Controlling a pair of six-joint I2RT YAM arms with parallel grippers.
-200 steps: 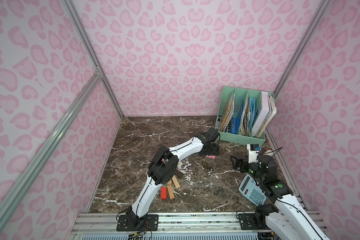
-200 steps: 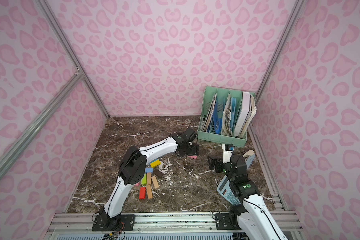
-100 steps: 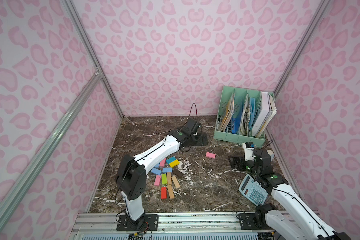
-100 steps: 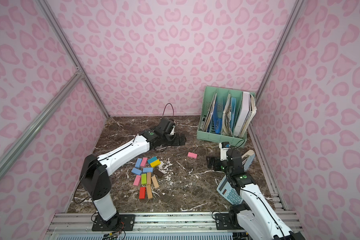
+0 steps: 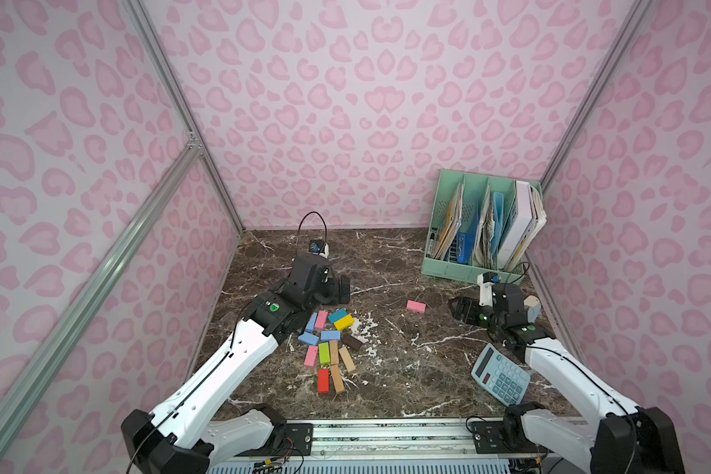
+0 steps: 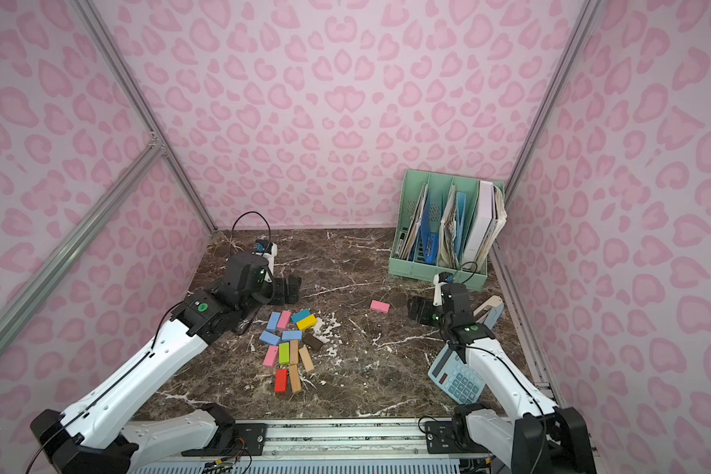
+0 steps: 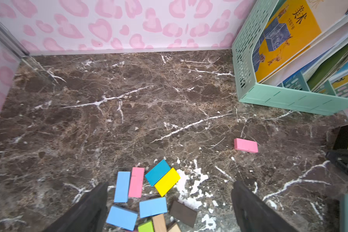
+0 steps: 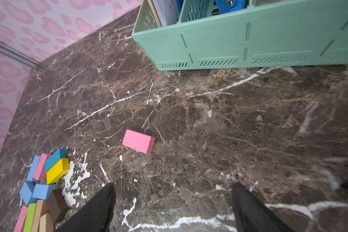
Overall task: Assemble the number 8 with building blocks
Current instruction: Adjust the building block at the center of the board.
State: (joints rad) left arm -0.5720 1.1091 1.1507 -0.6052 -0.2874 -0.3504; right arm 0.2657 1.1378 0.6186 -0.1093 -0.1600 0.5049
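Blocks (image 5: pixel 329 349) lie clustered on desk (image 5: pixel 390 262), front-centre, w/ one pink block (image 5: pixel 416 305) apart to the right. Left claw (image 5: pixel 340 288) spread, empty, just behind cluster. Right claw (image 5: pixel 460 310) spread, empty, near pink block, not touching.

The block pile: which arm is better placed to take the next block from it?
Left, likely: the left hand, open, is just beside the pile; the right hand is farther, past the lone pink block.

We see matt painted wooden blocks (image 5: pixel 330 335) on a glossy marble-look table (image 5: pixel 407 369), beside a matt plastic file rack (image 5: pixel 448 269).
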